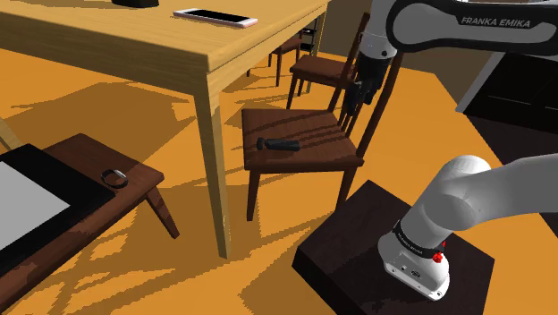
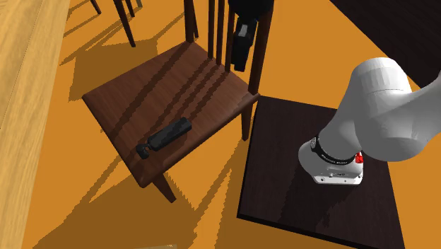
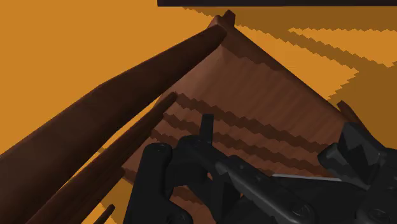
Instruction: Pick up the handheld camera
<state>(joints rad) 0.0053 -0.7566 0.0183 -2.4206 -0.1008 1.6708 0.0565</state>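
The handheld camera (image 2: 164, 136) lies near the front edge of the chair seat (image 2: 141, 85). The claw (image 2: 240, 64), open and empty, hovers by the backrest (image 2: 218, 32). It should clear the slats, then straddle the camera's narrow body.

A dark wooden chair (image 1: 317, 148) stands on an orange floor (image 1: 259, 268) streaked with slatted shadows. Just beside the chair rises a light wooden table (image 1: 134, 40), one leg near the seat's corner. Beyond the chair stands a second dark chair (image 1: 326, 70); past the table leg, well apart from the chair, sits a low dark table (image 1: 85, 152)
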